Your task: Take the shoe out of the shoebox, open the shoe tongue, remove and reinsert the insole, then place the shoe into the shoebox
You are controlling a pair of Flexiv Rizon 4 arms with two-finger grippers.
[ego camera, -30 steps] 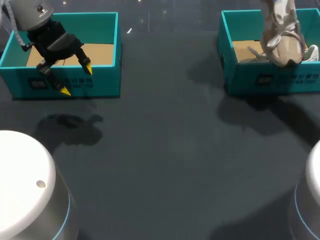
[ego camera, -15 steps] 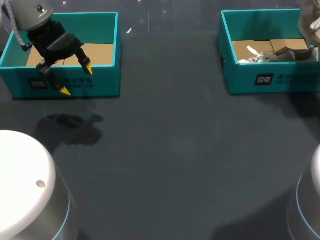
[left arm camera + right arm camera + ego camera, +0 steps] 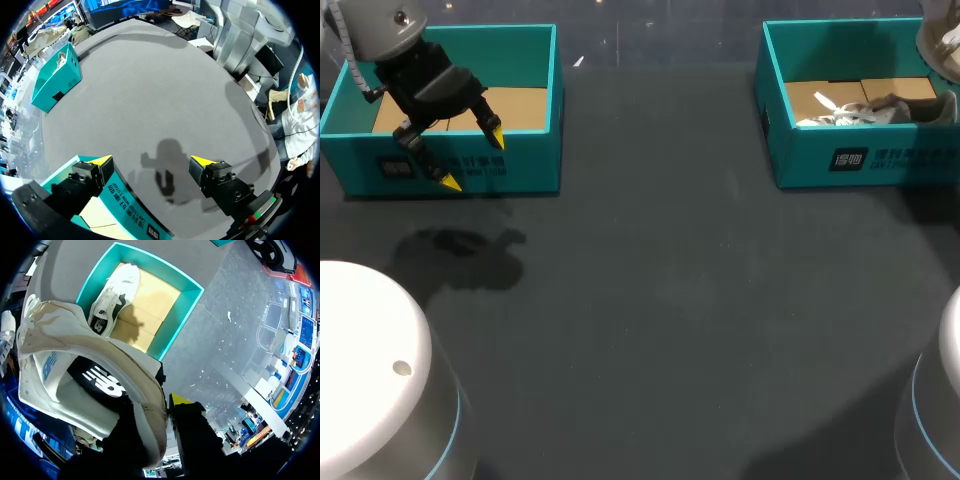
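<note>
Head view: the left arm's fingers [image 3: 472,158] hang spread apart and empty over the near wall of a teal box [image 3: 525,165]. Well off to their right stands the shoebox [image 3: 800,160], with a second shoe [image 3: 860,112] lying on its cardboard floor. The right arm's fingers are out of sight past the frame's corner.

Left wrist view: the yellow-tipped left fingers [image 3: 152,161] stand wide open with nothing between them. One is above the teal box [image 3: 125,205], the other above the bare dark surface [image 3: 165,85]. The shoebox [image 3: 55,82] sits far ahead of them, across the surface.

Right wrist view: the right fingers [image 3: 157,412] are clamped on the collar of a pale shoe [image 3: 75,385], with one yellow tip showing beside the rim and the other hidden behind it. The shoe is held well above the shoebox [image 3: 176,315], its dark insole facing the camera. The second shoe [image 3: 110,300] rests inside the box, far beneath the fingers.

The step in hand appears to be the first: the shoe looks clear of the box but not yet set down. The next move likely calls for bringing it to the open surface between the two arms, low and steady, so that the idle left fingers can help pull back the tongue.
</note>
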